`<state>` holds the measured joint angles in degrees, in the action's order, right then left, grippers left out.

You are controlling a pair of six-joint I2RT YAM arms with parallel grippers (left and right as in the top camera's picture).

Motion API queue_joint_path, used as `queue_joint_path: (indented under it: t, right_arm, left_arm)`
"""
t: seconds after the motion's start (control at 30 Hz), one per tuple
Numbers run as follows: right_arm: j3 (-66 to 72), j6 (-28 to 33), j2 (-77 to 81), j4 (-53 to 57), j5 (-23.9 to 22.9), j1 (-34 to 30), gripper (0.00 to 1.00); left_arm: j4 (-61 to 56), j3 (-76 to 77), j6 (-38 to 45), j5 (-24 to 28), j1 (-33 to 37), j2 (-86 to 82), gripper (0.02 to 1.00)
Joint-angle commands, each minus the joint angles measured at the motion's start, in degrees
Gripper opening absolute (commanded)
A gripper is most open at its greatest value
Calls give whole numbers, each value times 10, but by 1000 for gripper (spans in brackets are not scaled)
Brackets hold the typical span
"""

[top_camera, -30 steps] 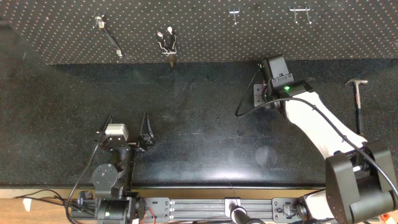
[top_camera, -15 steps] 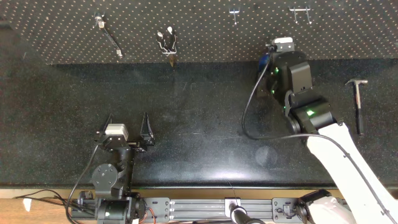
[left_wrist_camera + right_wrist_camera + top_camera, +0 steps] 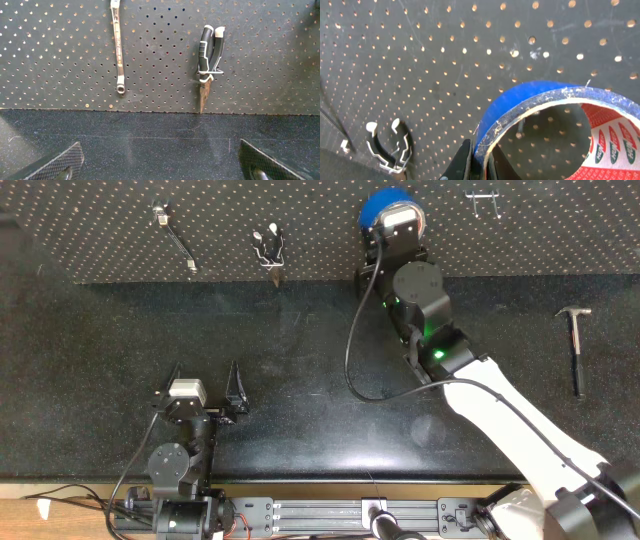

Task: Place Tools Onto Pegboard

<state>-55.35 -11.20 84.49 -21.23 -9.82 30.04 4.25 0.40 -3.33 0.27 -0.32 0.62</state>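
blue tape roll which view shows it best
Right wrist view: the blue tape roll is close up, its edge pinched by the right gripper. The top view shows a blue arc of it beyond that gripper.

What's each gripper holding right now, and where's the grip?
The right gripper pinches the blue tape roll across its ring wall; the left gripper is open, holding nothing.

Wrench [image 3: 118, 50] left of pliers [image 3: 204, 80], on pegboard [image 3: 55, 65]

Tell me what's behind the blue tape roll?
The dotted pegboard is behind the tape roll, visible through its hole too. The roll's band covers part of the board, so I can't see what's there.
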Motion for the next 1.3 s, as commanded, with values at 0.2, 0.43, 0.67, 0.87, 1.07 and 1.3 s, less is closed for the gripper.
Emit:
queue_joint_path:
  t: [0.2,0.43,0.67,0.87,1.07,1.3]
  right_arm:
    - [-9,10,82,-95,-20,14,75]
    - [-9,10,125,-152,-33,13,75]
    - [-9,10,109,-142,-26,13,908]
    - [-9,10,-36,69,-26,9,932]
    - [-9,10,-139,333,100,-96,936]
    - [-9,28,-143,668,124,-327,939]
  left_arm:
    - [5,-1,-7,4,-1,-4,996]
    - [5,-1,-7,4,-1,-4,996]
    - [5,-1,-7,4,-1,-4,996]
    - [5,-1,-7,4,-1,-4,996]
    - [5,-1,-7,4,-1,-4,996]
    - [5,-1,-7,4,-1,-4,996]
